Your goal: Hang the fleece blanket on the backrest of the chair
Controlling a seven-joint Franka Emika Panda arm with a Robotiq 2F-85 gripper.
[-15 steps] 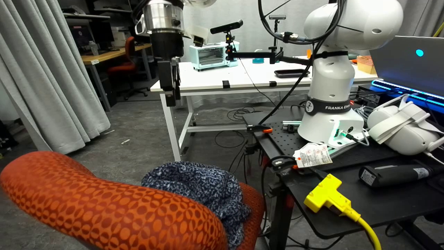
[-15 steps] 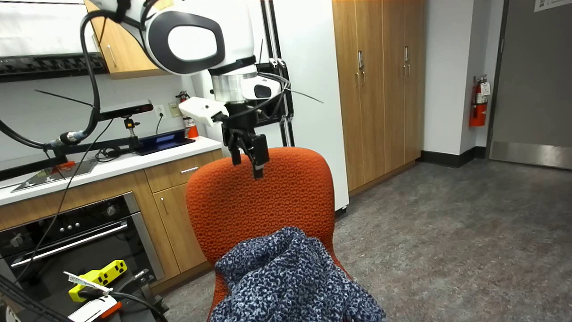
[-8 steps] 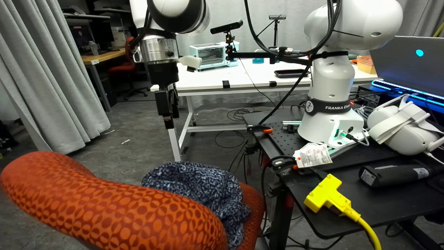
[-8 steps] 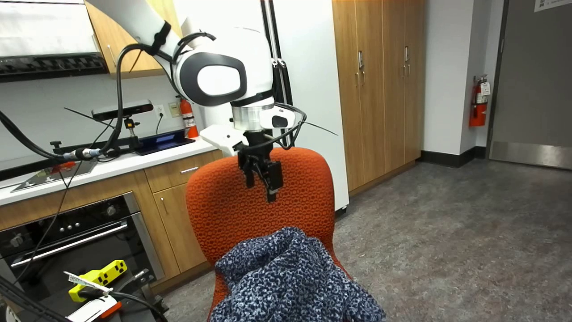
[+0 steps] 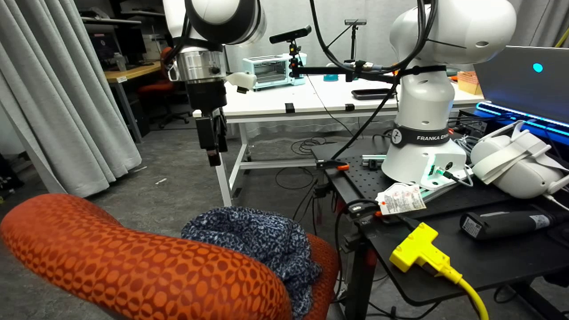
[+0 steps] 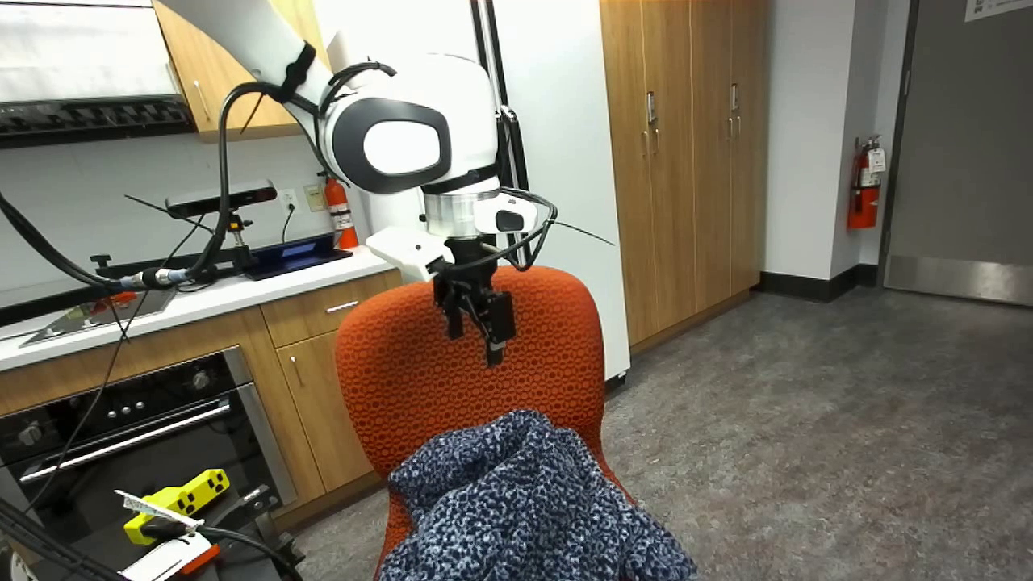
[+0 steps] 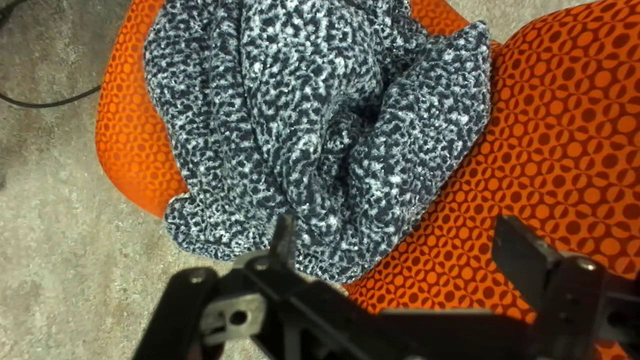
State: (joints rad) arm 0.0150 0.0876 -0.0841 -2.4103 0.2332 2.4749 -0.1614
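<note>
The fleece blanket (image 5: pixel 253 240) lies crumpled on the chair seat, mottled navy and grey, against the lower backrest. It also shows in an exterior view (image 6: pixel 524 500) and fills the upper middle of the wrist view (image 7: pixel 300 100). The orange-red backrest (image 5: pixel 155 266) stands upright and uncovered in its upper part; it also shows in an exterior view (image 6: pixel 557 355) and at the right of the wrist view (image 7: pixel 565 150). My gripper (image 5: pixel 218 155) points down above the blanket with its fingers wide apart and nothing between them. It also shows in an exterior view (image 6: pixel 474 345) and the wrist view (image 7: pixel 395 220).
A black cart (image 5: pixel 480 262) holding the robot base and a yellow power outlet block (image 5: pixel 418 249) stands beside the chair. A white table (image 5: pixel 266 100) is behind. A grey curtain (image 5: pixel 58 98) hangs at the left. A kitchen counter (image 6: pixel 323 278) shows in an exterior view.
My gripper has come down towards the blanket, mostly in the first half second, with only a slight shift since. The blanket and chair have not moved. The gripper stays open.
</note>
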